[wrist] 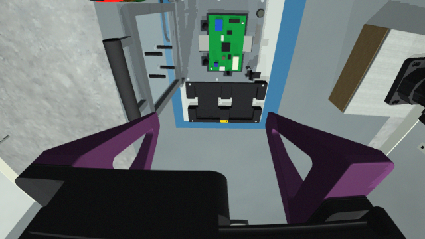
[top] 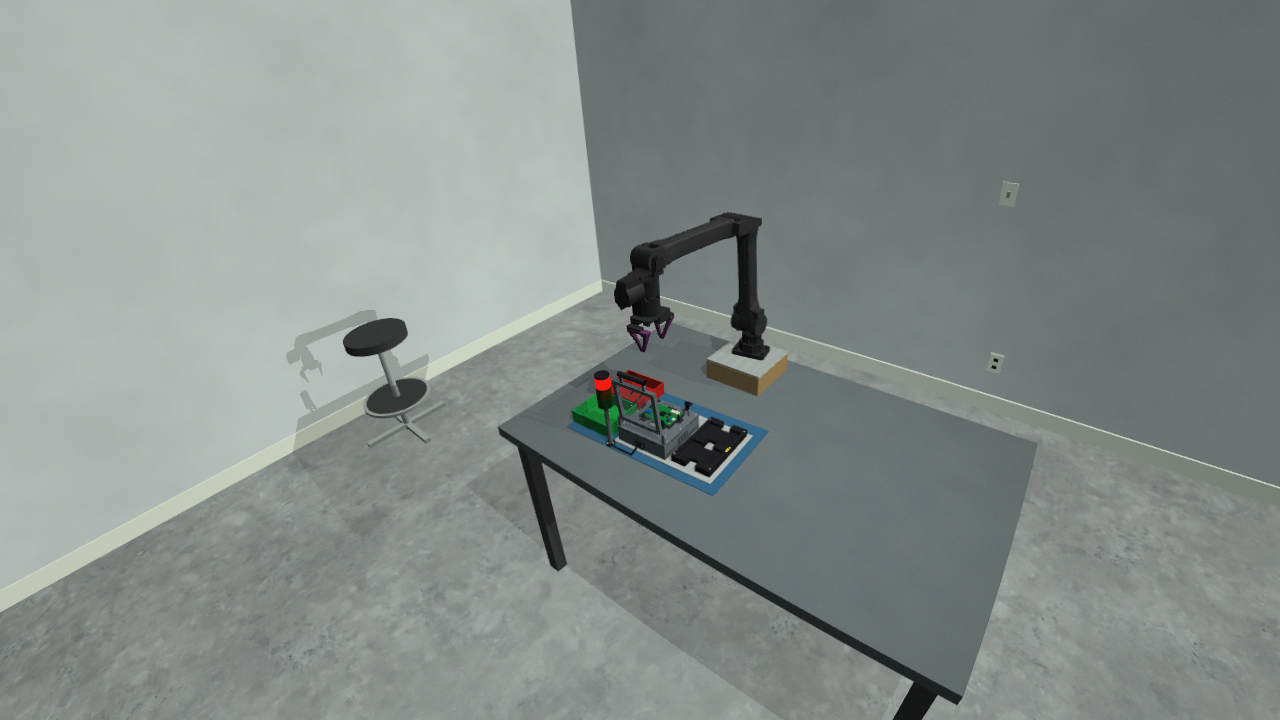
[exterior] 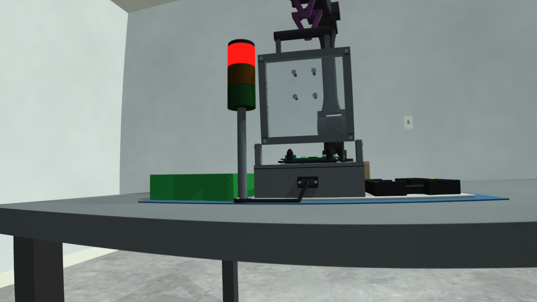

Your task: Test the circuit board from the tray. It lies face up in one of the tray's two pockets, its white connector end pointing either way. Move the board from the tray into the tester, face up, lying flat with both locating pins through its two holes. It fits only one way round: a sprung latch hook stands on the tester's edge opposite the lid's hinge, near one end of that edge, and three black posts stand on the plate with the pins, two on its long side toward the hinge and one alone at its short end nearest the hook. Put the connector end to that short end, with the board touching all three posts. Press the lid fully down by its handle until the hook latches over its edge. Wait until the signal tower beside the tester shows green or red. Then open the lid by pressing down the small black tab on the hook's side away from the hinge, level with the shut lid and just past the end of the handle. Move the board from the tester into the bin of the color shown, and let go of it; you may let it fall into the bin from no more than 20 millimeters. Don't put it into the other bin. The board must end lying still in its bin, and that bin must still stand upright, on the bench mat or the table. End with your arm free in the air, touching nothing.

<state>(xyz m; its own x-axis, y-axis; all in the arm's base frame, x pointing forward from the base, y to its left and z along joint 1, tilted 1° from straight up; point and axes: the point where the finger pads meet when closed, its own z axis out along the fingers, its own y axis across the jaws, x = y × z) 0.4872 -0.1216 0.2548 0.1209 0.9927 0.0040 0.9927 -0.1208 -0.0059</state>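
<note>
The green circuit board (wrist: 226,43) (top: 661,414) (exterior: 307,158) lies face up on the plate of the grey tester (top: 648,438) (exterior: 307,180). Its white connector end points toward the tray. The tester's clear lid (exterior: 262,97) (wrist: 121,76) stands open and upright, with its black handle (exterior: 296,34) on top. The signal tower (exterior: 241,52) (top: 602,383) shows red. The black tray (wrist: 226,103) (top: 711,445) (exterior: 413,186) has both pockets empty. My gripper (top: 651,340) (exterior: 306,22) (wrist: 212,118) is open and empty. It hangs high, clear of the lid's handle, on the arm's base side.
The green bin (exterior: 191,186) (top: 592,413) and the red bin (top: 647,385) stand beside the tester on the blue mat (top: 747,438) (wrist: 282,66). The latch hook (wrist: 254,74) stands at the tester's edge near the tray. The arm's base block (top: 747,368) (wrist: 352,66) is behind.
</note>
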